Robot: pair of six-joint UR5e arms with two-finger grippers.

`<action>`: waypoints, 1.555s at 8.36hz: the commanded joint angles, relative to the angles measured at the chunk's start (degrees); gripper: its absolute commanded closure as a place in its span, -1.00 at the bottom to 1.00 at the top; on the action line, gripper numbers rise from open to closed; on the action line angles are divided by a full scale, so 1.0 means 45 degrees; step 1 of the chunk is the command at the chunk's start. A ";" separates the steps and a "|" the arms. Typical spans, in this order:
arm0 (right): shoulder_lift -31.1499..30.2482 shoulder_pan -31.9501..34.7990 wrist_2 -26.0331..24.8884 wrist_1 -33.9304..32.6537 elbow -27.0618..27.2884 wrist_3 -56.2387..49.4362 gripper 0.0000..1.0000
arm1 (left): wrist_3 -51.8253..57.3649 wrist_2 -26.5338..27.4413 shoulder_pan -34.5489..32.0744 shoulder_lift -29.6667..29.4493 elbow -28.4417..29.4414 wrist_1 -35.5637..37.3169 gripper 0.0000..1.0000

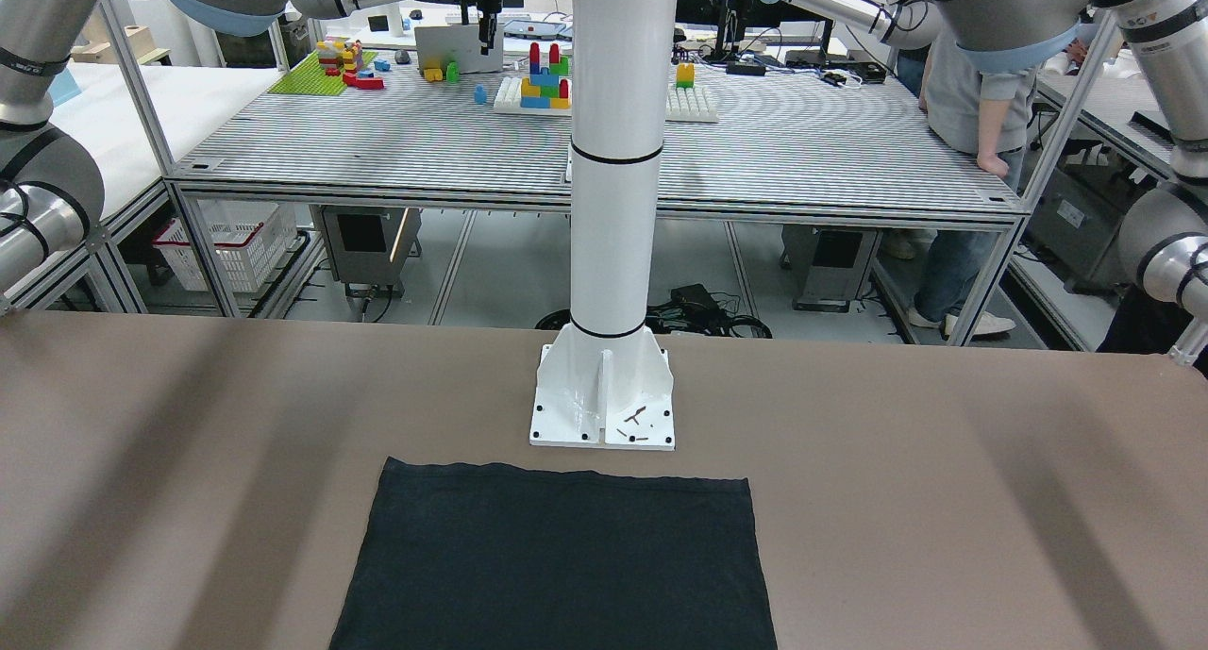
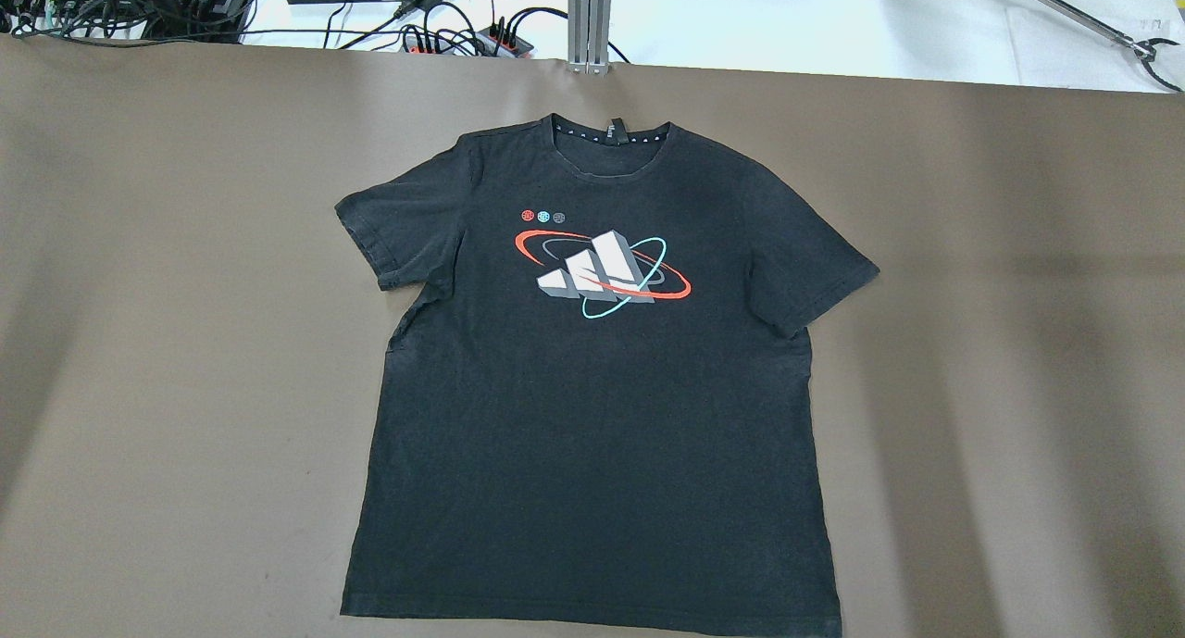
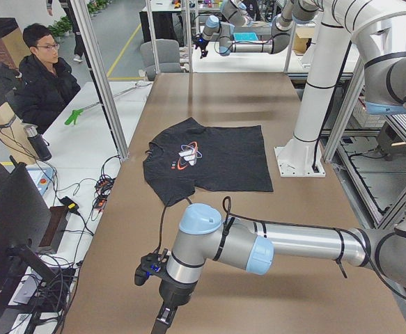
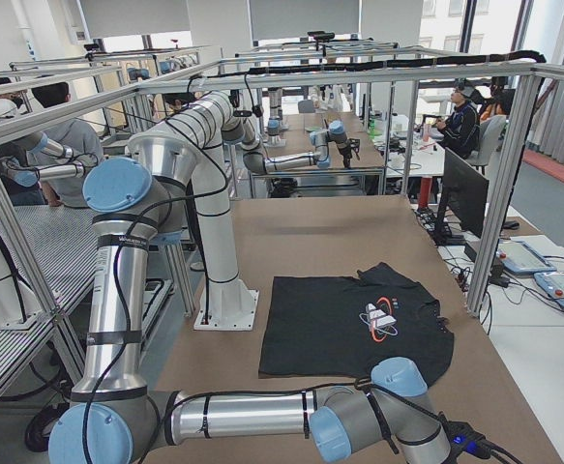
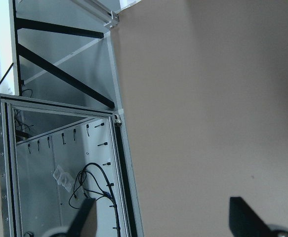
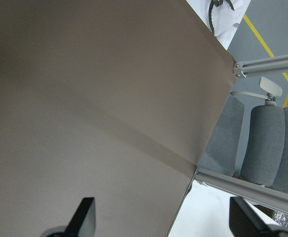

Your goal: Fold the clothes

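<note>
T-shirt [image 2: 592,388], black: spread flat, print up, on the brown table [image 2: 139,342], collar away from the robot base. It lies between the two grippers, well apart from each. Left gripper [image 5: 166,222]: jaws wide, nothing held, over bare table beside its edge. Right gripper [image 6: 163,219]: jaws wide, empty, over bare table near a corner.
</note>
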 commanded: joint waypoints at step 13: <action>0.4914 -0.8190 0.0301 0.2709 -0.3691 1.5254 -0.52 | -0.1403 -0.0036 0.0697 0.0059 -0.0009 -0.0322 -0.88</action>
